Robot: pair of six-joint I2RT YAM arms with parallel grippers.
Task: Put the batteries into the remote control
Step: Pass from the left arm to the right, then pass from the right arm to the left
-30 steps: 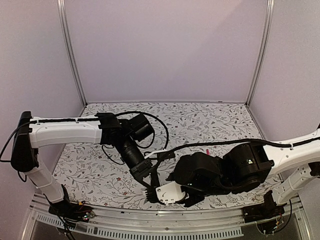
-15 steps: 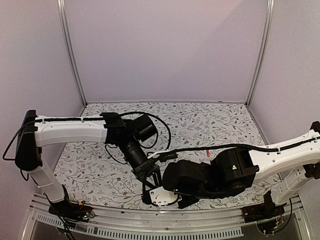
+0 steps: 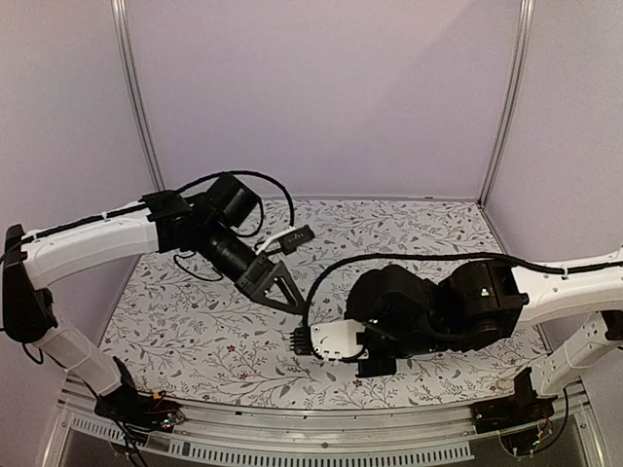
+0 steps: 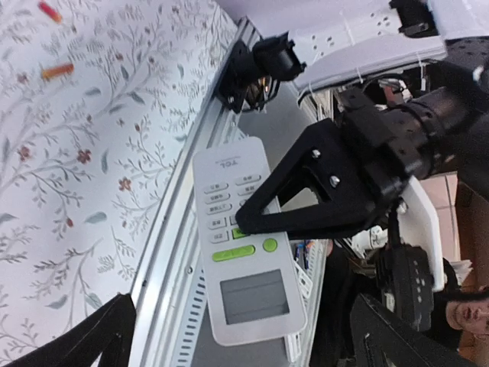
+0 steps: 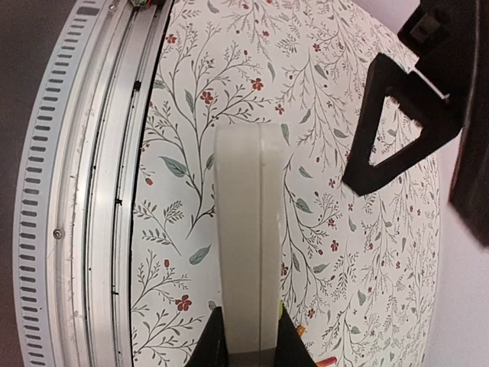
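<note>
The white remote control (image 3: pixel 327 341) is clamped in my right gripper (image 3: pixel 352 342) and held above the table's near edge. In the left wrist view the remote (image 4: pixel 244 252) shows its buttons and small screen, with a right finger across the buttons. In the right wrist view it (image 5: pixel 246 245) is edge-on between my right gripper's (image 5: pixel 250 344) fingers. My left gripper (image 3: pixel 289 268) is open and empty, raised up and left of the remote. Two orange-red batteries (image 4: pixel 58 71) lie on the mat; one (image 5: pixel 321 361) shows past the right fingers. They are hidden in the top view.
The flowered mat (image 3: pixel 389 233) covers the table. A slotted metal rail (image 3: pixel 292 443) runs along the near edge. Purple walls (image 3: pixel 321 97) close the back and sides. The left gripper's black finger (image 5: pixel 390 130) hangs to the left of the remote.
My left gripper has lifted up and back to the left, away from the remote. My right gripper has carried the remote a little toward the back.
</note>
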